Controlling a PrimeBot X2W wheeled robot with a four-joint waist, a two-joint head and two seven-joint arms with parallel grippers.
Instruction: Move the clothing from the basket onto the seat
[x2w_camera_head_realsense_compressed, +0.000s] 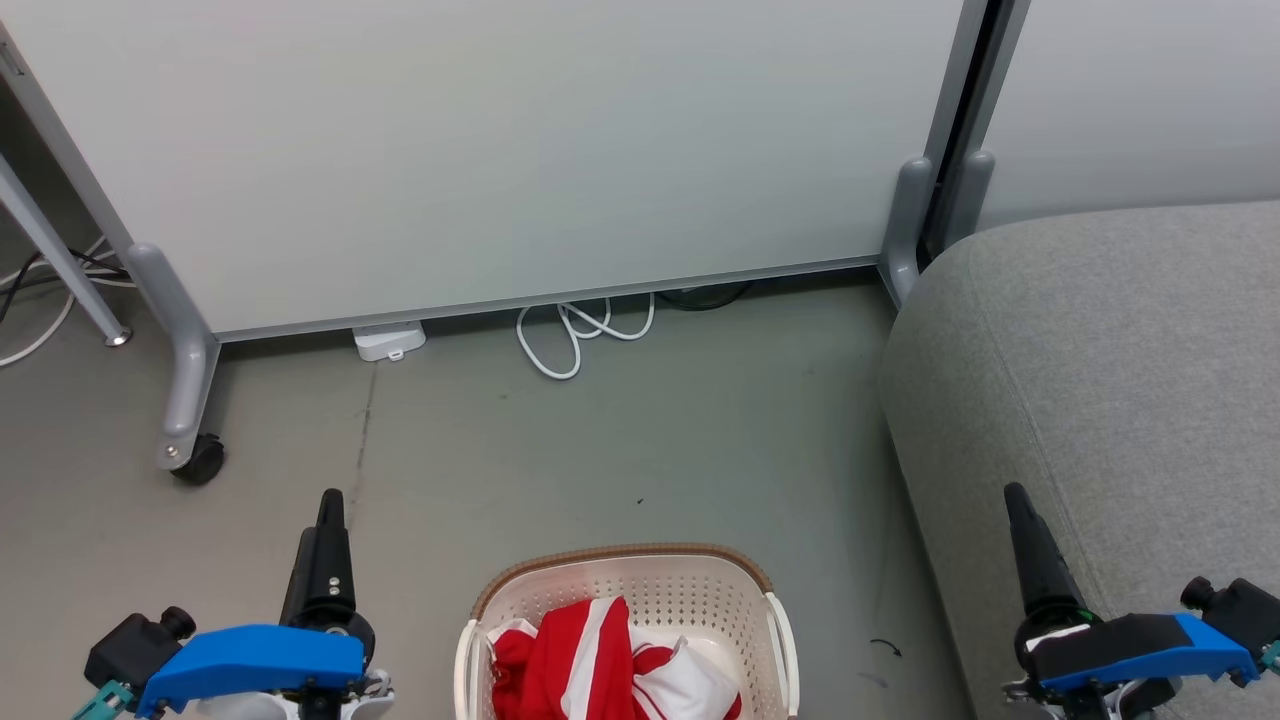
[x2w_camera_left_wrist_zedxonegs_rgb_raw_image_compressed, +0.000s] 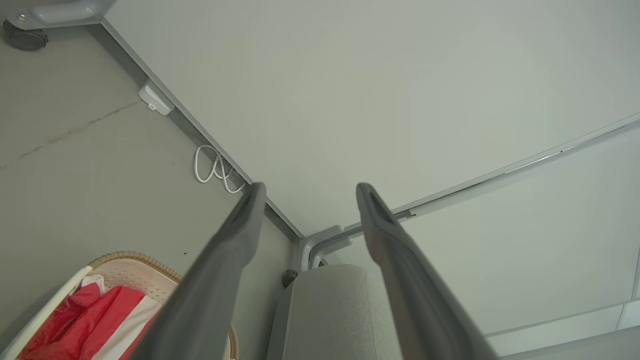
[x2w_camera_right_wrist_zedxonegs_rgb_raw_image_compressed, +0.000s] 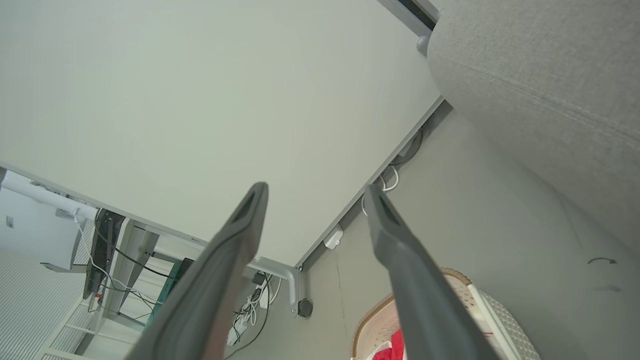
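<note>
The cream basket (x2w_camera_head_realsense_compressed: 620, 575) with a brown rim stands on the floor at the bottom centre, holding the red and white striped clothing (x2w_camera_head_realsense_compressed: 600, 665). The grey seat (x2w_camera_head_realsense_compressed: 1110, 350) fills the right side. My left gripper (x2w_camera_head_realsense_compressed: 330, 500) rests at the lower left, beside the basket, and my right gripper (x2w_camera_head_realsense_compressed: 1015, 495) at the lower right over the seat's edge. In the left wrist view the left gripper (x2w_camera_left_wrist_zedxonegs_rgb_raw_image_compressed: 310, 187) is open and empty, with basket (x2w_camera_left_wrist_zedxonegs_rgb_raw_image_compressed: 125, 260) and clothing (x2w_camera_left_wrist_zedxonegs_rgb_raw_image_compressed: 95, 320) at lower left. In the right wrist view the right gripper (x2w_camera_right_wrist_zedxonegs_rgb_raw_image_compressed: 315, 187) is open, the basket (x2w_camera_right_wrist_zedxonegs_rgb_raw_image_compressed: 455, 280) below it.
A pale partition panel (x2w_camera_head_realsense_compressed: 500, 150) on a castor foot (x2w_camera_head_realsense_compressed: 195, 455) stands behind the basket. A white cable (x2w_camera_head_realsense_compressed: 575, 335) and a small white box (x2w_camera_head_realsense_compressed: 390, 342) lie at its base. Bare grey floor (x2w_camera_head_realsense_compressed: 620, 440) lies between panel and basket.
</note>
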